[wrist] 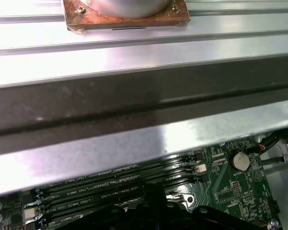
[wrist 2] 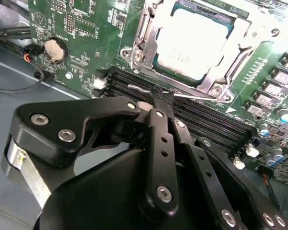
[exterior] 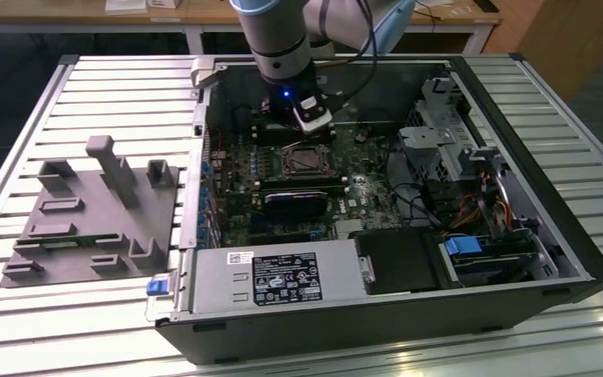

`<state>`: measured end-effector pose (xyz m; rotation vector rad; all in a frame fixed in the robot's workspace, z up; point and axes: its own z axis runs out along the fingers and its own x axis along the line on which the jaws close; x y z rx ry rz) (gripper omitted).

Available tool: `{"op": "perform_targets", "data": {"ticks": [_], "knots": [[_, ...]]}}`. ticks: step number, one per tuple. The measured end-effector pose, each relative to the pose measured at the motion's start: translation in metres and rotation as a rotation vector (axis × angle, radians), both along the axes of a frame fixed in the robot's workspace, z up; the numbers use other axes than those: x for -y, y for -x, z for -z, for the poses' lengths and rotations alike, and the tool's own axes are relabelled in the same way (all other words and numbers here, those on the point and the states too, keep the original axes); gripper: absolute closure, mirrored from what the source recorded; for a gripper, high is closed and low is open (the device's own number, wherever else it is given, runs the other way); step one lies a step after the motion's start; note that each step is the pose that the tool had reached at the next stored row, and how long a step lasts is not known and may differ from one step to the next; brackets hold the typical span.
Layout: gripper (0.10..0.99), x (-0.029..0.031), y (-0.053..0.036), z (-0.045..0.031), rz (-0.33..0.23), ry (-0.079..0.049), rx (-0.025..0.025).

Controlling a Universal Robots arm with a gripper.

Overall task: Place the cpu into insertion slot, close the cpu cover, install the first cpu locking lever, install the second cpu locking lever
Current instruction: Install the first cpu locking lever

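- Exterior view: gripper [exterior: 309, 124] hanging inside the open computer case [exterior: 553, 259] on the slatted tabletop [exterior: 123, 86], just above the insertion slot [exterior: 304, 160], in the part of the board nearer the case's far wall.
- Second wrist view:
  - cpu [wrist 2: 197, 40] seated in the insertion slot, cpu cover [wrist 2: 233, 60] lying flat over its rim, metal top showing through the window.
  - Jaws pressed together, tips meeting right on a thin locking lever [wrist 2: 197, 94], just beside the socket edge that faces the memory slots [wrist 2: 216, 122].
  - Lever's long axis roughly along that edge, crossing the tips; cpu just beyond them, on the far side from the gripper body.
  - Cannot tell whether the rod is pinched or only pushed.
  - Judged: lever work in hand, chip and cover already done.
- First wrist view: memory slots running lengthwise near the case wall [wrist: 134, 96], a coin cell [wrist: 240, 161] beside their end.
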<state>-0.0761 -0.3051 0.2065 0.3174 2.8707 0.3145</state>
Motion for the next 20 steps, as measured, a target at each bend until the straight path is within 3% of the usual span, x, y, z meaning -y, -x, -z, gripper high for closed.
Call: {"op": "perform_targets", "data": {"ticks": [6, 20], "knots": [[0.98, -0.001, -0.0045, 0.0009, 0.0, 0.0, -0.0026], [0.98, -0.0018, -0.0046, 0.0049, 0.019, 0.0, -0.0033]]}}
